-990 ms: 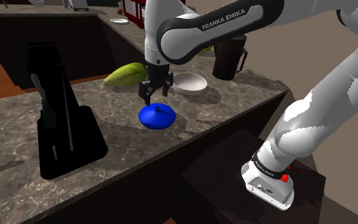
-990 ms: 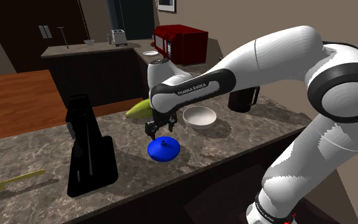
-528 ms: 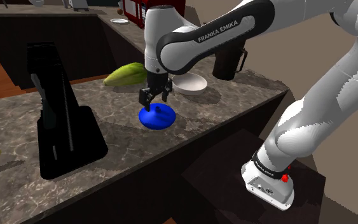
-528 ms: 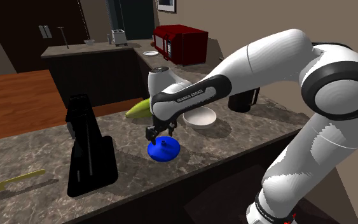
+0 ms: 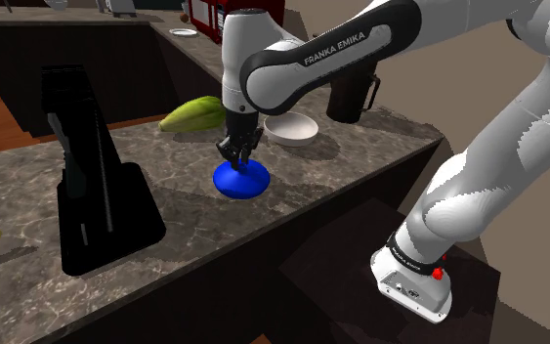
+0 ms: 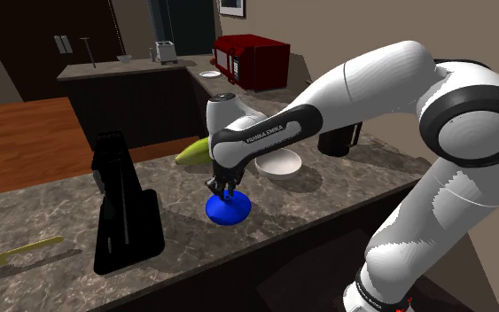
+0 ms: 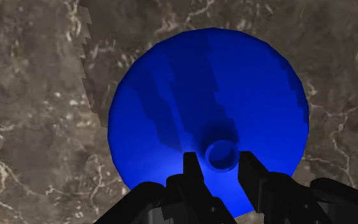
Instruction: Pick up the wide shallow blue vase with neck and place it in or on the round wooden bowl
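Change since half a second ago: the hand (image 5: 238, 156) is lower and its fingers, then spread, are now drawn in on the neck of the blue vase (image 5: 243, 182).

Item: blue vase (image 7: 203, 108). Wide, shallow, round body in saturated blue, sloping up to a short narrow neck with a round mouth. It sits flat on the desk (image 5: 360, 137).

Hand (image 7: 222, 162): pointing straight down over the vase (image 6: 230, 210), one black finger on each side of the neck, clamped on it.

Location: on the dark veined stone desk (image 6: 61, 213), near its front edge, between the bowl (image 5: 292, 128) and the black block (image 5: 92, 186).

Surroundings and clearance:
- Bowl (image 6: 277, 163), round and drawn white, near the vase toward the shoulder view's upper right, not touching it. A strip of bare desk lies between them.
- Yellow-green item (image 5: 194, 113), elongated, behind the vase and apart from it.
- Black block (image 6: 123, 213), tall and upright, well apart toward the shoulder view's left, with open stone (image 7: 31, 95) between.
- Dark jug (image 5: 351, 90) beyond the bowl, close to the desk's far corner.
- The front edge runs just past the vase on the stand's side.
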`<act>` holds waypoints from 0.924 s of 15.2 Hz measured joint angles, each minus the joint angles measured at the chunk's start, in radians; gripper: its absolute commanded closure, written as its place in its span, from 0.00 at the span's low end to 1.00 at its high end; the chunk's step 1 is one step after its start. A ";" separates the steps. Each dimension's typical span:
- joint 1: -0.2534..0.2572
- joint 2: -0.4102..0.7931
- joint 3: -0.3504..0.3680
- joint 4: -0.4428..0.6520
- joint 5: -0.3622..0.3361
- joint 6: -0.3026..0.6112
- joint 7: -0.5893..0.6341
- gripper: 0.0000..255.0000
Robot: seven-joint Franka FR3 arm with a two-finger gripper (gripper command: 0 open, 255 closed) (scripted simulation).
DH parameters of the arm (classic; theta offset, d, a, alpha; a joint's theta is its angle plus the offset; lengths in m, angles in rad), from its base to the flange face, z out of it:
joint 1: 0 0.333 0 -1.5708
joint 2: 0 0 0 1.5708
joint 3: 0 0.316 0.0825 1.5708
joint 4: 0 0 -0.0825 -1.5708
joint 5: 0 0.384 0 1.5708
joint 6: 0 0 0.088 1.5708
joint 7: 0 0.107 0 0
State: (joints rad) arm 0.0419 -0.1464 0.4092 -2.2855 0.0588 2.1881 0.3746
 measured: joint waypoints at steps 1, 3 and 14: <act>0.000 0.000 0.000 0.000 0.000 0.000 0.000 1.00; 0.000 0.000 0.000 0.000 0.000 0.000 0.000 1.00; 0.001 -0.038 -0.008 0.048 0.013 -0.084 -0.011 1.00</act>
State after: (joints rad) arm 0.0426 -0.1844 0.4015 -2.2371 0.0719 2.1038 0.3634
